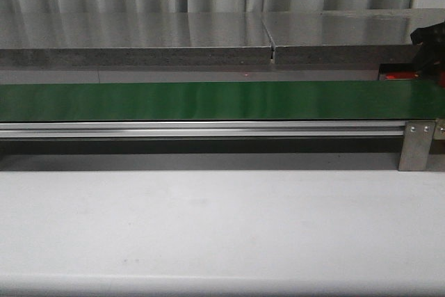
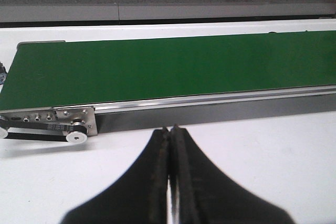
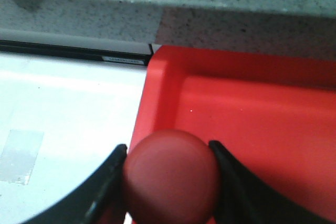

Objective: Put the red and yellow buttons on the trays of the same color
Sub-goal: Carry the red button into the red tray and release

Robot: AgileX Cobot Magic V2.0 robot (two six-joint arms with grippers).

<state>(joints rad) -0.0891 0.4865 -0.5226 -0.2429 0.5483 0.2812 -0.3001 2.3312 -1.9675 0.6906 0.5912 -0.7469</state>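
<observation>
Grey speckled counter and corrugated wall sat behind the green belt (image 1: 208,100) in the front view; white table (image 1: 208,227) ran in front of the belt. I saw no button on the belt. Beyond the belt's right end I caught a dark piece of the right arm (image 1: 427,36) with a sliver of red tray (image 1: 400,74) under it. Claws themselves weren't visible from there.

Left wrist view: left gripper (image 2: 171,129) had its fingers pressed together, nothing between them. It hung over the white table, just short of the belt's near rail, close to the belt's end pulley (image 2: 79,137).

Right wrist view: right gripper (image 3: 168,153) was clamped on a red button (image 3: 170,177), one finger (image 3: 107,182) on either side of the domed cap. Button sat over the corner rim of the red tray, partly over the tray floor, partly over the white table beside it. Couldn't tell whether the button touched the tray.
</observation>
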